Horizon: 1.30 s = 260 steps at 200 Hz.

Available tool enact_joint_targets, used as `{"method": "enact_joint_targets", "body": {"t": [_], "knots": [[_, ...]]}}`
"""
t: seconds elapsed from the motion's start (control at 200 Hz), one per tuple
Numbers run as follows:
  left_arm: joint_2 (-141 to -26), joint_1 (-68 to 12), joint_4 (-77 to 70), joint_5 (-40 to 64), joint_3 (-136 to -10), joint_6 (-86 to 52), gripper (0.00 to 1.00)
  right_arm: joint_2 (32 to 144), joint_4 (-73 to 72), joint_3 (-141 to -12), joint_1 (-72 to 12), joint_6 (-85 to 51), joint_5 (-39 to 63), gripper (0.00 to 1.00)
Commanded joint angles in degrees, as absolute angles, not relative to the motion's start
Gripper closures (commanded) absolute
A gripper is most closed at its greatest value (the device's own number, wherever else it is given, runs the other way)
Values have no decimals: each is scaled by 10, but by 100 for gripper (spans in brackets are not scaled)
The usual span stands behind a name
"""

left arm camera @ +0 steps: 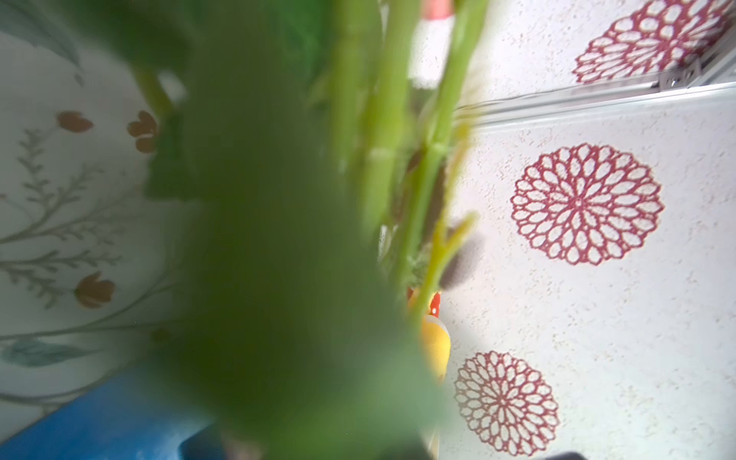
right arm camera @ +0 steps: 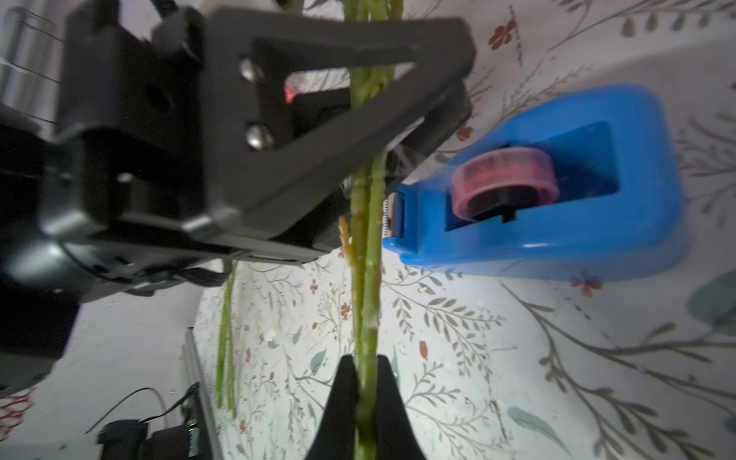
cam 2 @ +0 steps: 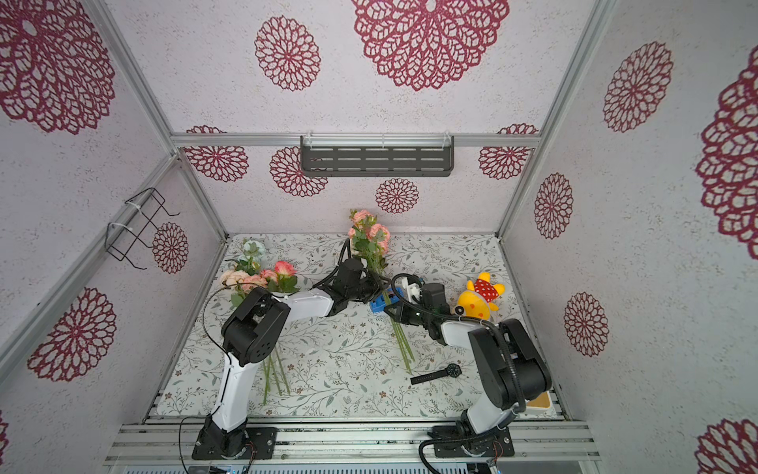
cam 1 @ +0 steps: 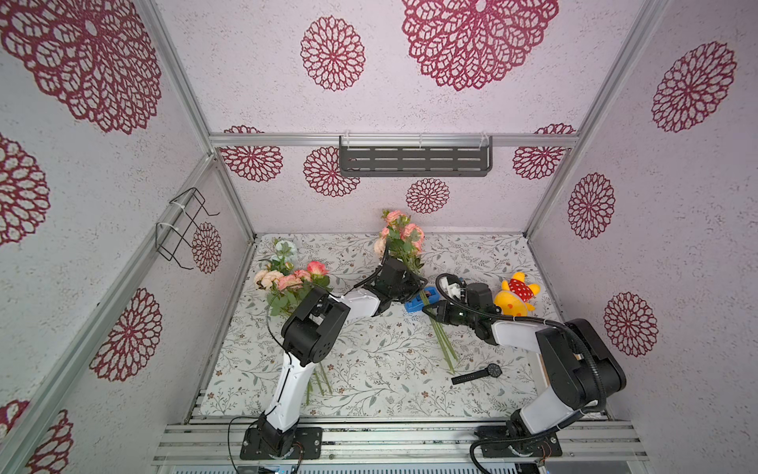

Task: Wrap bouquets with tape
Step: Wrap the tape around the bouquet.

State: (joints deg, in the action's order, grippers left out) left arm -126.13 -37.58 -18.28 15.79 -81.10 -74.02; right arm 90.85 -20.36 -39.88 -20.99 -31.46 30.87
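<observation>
Green bouquet stems (right arm camera: 366,278) tight between right jaws, plain only in the right wrist view; left jaws' state unclear.

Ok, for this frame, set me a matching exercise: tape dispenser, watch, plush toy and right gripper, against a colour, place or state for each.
Things:
1. tape dispenser
2. watch
3. plush toy
4. right gripper

Descriptions:
A. yellow, with a red spotted top
B. shut on the green stems
C. blue, holding a pink roll
D. black, lying flat near the stem ends

Pairs: 1-C; 2-D; 3-A; 4-B
</observation>
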Motion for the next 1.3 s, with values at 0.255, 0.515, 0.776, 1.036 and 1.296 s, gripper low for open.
{"method": "enact_joint_targets", "body": {"t": [0.255,0.515,0.776,1.036,1.296], "knots": [[-1254,-380,-127,165,-839,-731,76,875,104,-542,-350,-142,-79,100],[-1254,-379,-111,162,-842,-730,100,894,109,-551,-369,-142,-86,100],[-1256,-377,-139,169,-834,-741,100,841,-61,-451,-272,-249,175,42],[-1260,-375,-189,181,-824,-761,100,897,-439,-333,-197,-454,427,38],[-1259,-374,-218,183,-813,-770,100,997,-587,-321,-179,-548,439,53]]}}
